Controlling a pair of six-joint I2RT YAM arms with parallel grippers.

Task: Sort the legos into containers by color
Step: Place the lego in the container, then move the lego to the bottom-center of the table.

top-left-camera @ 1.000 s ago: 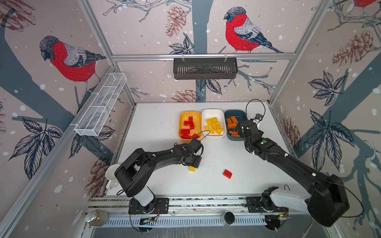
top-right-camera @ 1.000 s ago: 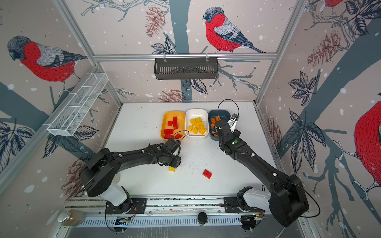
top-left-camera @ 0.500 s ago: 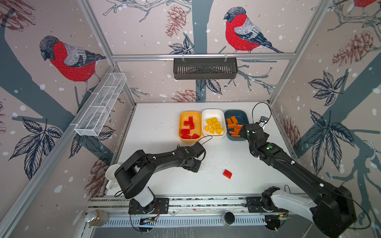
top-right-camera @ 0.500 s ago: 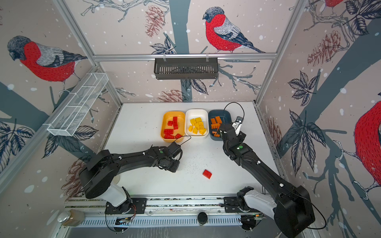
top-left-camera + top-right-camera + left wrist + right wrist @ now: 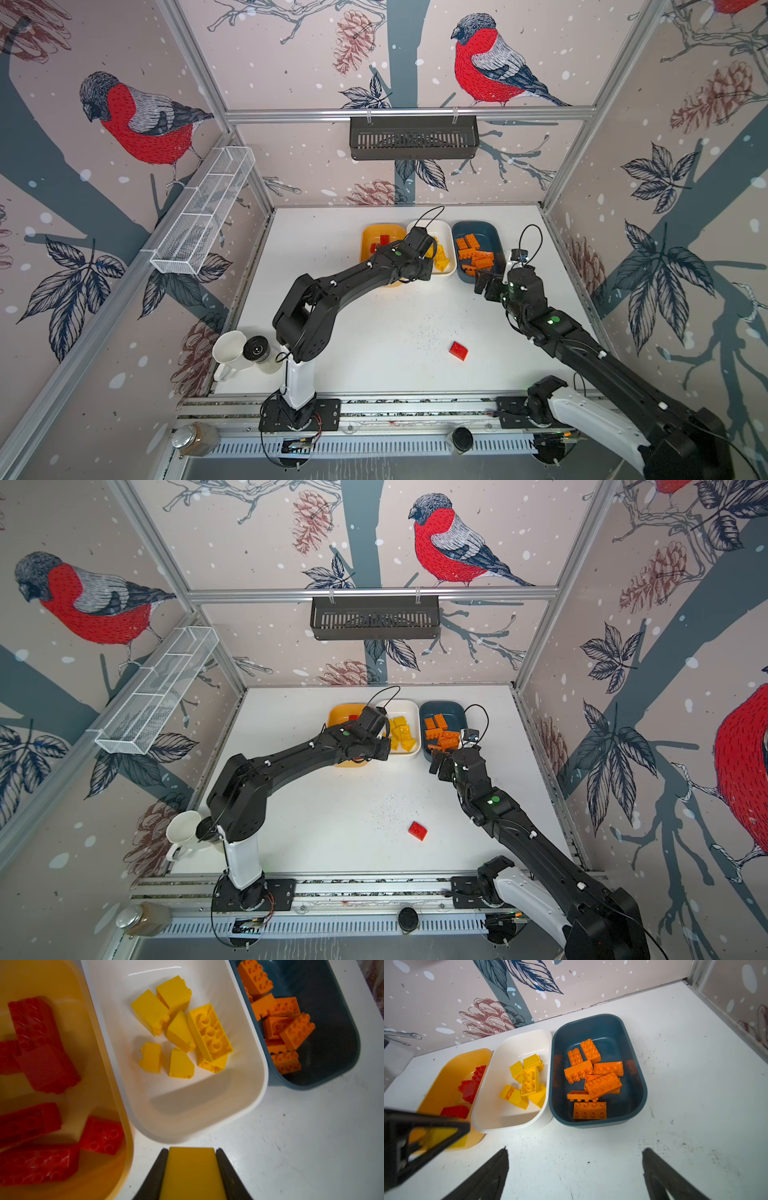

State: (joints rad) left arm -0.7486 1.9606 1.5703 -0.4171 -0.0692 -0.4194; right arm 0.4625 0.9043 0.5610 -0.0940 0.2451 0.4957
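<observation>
My left gripper (image 5: 192, 1150) is shut on a yellow lego (image 5: 192, 1172), held above the table just in front of the white tray (image 5: 251, 1068), near the gap to the yellow-orange tray (image 5: 116, 1084). The right wrist view shows that gripper (image 5: 436, 1136) with the brick. Several yellow legos (image 5: 180, 1028) lie in the white tray, red legos (image 5: 41, 1064) in the yellow-orange tray, orange legos (image 5: 598, 1082) in the teal tray (image 5: 639, 1076). One red lego (image 5: 458, 351) lies alone on the table. My right gripper (image 5: 574, 1150) stands open and empty before the teal tray (image 5: 494, 232).
A white mug (image 5: 228, 353) and a black-capped jar (image 5: 257, 349) stand at the front left by the left arm's base. A black slotted basket (image 5: 413, 137) hangs on the back wall, a white wire rack (image 5: 203, 212) on the left wall.
My left gripper closed on the yellow lego lying on the table and carried it back toward the trays. My right gripper drew back from the teal tray, still open.
</observation>
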